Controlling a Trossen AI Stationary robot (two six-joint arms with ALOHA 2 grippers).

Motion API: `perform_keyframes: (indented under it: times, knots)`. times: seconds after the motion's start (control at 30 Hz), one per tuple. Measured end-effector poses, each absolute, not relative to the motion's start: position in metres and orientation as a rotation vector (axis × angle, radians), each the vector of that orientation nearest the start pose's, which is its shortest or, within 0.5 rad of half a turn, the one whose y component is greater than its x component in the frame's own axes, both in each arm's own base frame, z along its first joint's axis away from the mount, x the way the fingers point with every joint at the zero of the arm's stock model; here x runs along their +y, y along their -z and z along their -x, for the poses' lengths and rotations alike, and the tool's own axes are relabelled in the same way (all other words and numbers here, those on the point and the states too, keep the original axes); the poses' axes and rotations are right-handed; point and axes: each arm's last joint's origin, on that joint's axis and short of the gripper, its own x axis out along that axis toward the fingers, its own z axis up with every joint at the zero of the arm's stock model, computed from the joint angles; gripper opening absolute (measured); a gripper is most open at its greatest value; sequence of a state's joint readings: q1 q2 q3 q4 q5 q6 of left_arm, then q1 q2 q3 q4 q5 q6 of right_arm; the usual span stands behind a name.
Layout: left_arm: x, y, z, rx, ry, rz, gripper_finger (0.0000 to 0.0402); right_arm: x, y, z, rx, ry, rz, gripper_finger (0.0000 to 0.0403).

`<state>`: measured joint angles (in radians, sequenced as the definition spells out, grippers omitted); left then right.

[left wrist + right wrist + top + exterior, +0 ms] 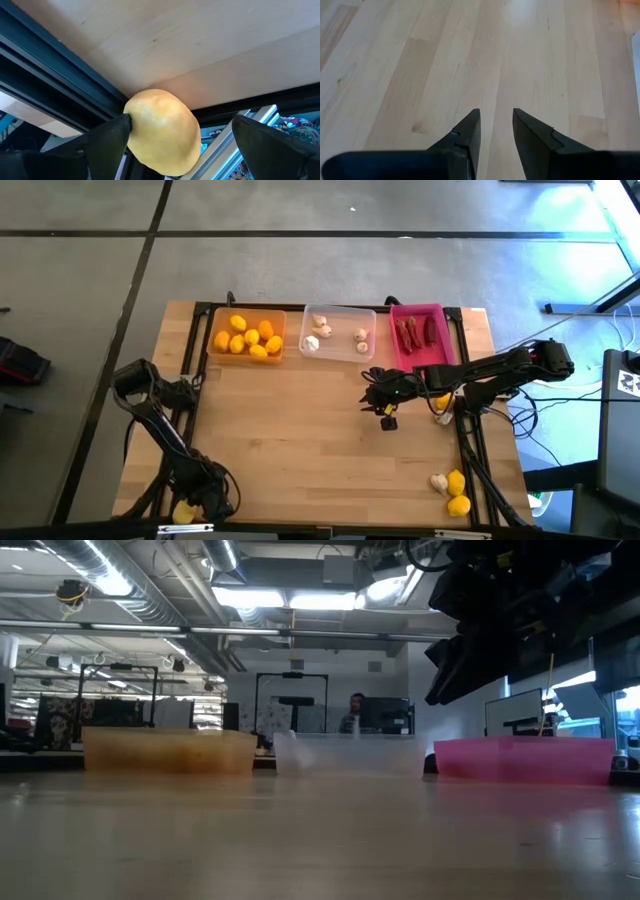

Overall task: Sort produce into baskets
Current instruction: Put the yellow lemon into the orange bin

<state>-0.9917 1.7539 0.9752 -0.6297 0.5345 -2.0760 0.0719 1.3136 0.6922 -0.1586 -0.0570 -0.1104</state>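
The table (320,440) fills the centre of the high view. Three baskets line its upper edge: orange basket (246,334), clear basket (338,332), pink basket (419,337). At lower left, the left gripper (177,137) stands wide around a lemon (162,131), one finger touching. Judged firm, light, smooth; grip across its middle. The right gripper (496,131) hovers narrow, empty. No legible writing.

Left gripper (177,145) low at near-left table corner, fingers spread wide. Right gripper (496,131) extended over table centre-right, fingers (470,131) narrowly parted, nothing between.
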Motion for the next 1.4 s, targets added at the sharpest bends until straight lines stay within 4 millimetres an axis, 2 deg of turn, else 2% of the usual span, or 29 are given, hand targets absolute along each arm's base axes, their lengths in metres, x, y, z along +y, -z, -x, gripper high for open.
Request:
perform_keyframes:
  times: [0.2,0.57,0.9,1.03,1.3,1.4]
  knots:
    - [-0.251,-0.146,-0.157,1.897,-0.724,0.939,0.0327,0.020,-0.197,-0.255,0.774,-0.165,0.110,0.0111]
    - [-0.241,-0.149,-0.171,1.805,-0.676,0.907,0.0326,0.020,-0.197,-0.255,0.776,-0.165,0.109,0.0111]
    - [-0.234,-0.179,-0.163,1.763,-0.676,0.989,0.0326,0.020,-0.196,-0.254,0.793,-0.164,0.117,0.0111]
    - [-0.235,-0.185,-0.161,1.761,-0.658,1.021,0.0326,0.020,-0.195,-0.253,0.801,-0.164,0.117,0.0111]
    - [-0.216,-0.199,-0.173,1.790,-0.627,1.076,0.0326,0.019,-0.195,-0.253,0.802,-0.168,0.141,0.0111]
    - [-0.217,-0.209,-0.180,1.780,-0.600,1.114,0.0326,0.019,-0.195,-0.253,0.801,-0.168,0.142,0.0111]
